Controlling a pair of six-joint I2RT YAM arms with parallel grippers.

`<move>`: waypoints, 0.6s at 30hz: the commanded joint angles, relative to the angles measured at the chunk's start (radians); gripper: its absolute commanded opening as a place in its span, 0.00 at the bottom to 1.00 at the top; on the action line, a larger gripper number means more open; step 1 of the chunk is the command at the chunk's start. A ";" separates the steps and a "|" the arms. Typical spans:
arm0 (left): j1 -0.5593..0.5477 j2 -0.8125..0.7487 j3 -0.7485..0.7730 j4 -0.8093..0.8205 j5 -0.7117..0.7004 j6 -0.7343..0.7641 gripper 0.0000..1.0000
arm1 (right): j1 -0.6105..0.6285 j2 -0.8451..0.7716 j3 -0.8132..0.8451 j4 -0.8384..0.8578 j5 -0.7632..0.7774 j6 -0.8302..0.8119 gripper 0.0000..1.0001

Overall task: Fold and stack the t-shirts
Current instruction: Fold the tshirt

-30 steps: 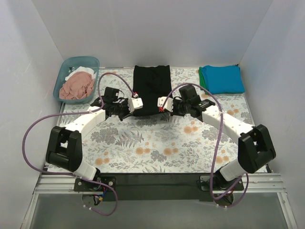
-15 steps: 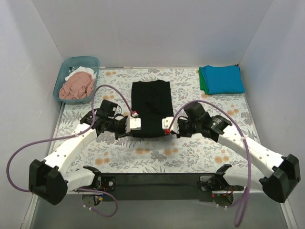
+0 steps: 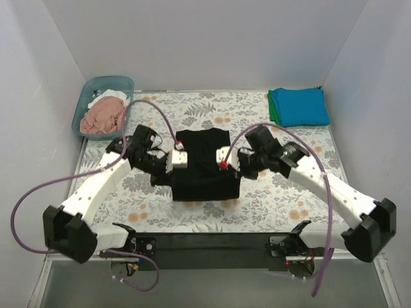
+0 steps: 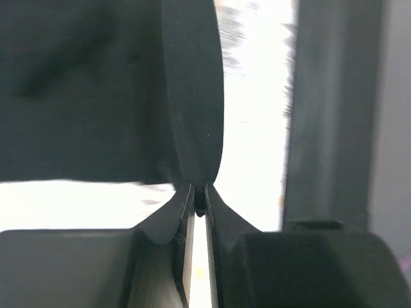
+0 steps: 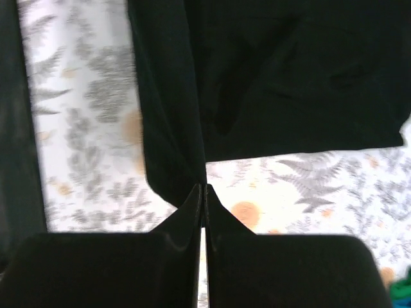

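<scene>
Nearer now, the one black t-shirt (image 3: 204,178) is pinched at both sides — left gripper (image 3: 183,159) and right gripper (image 3: 222,159) clamp its cloth; two folded shirts (image 3: 300,107) lie far right.

Five t-shirts (image 3: 204,170), one tub (image 3: 108,80)

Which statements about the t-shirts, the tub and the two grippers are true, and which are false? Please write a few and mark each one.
1. The left gripper and the right gripper are each shut on the black t-shirt. True.
2. The teal tub is empty. False: it holds a pink t-shirt and white cloth.
3. The teal-blue t-shirt lies folded at the far right. True.
4. The black t-shirt lies on the teal-blue t-shirt. False: it is in the middle, apart from it.
</scene>
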 commanded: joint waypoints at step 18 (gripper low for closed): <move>0.284 0.922 0.594 0.562 -0.092 -0.138 0.00 | -0.344 1.085 0.911 0.094 -0.096 -0.218 0.01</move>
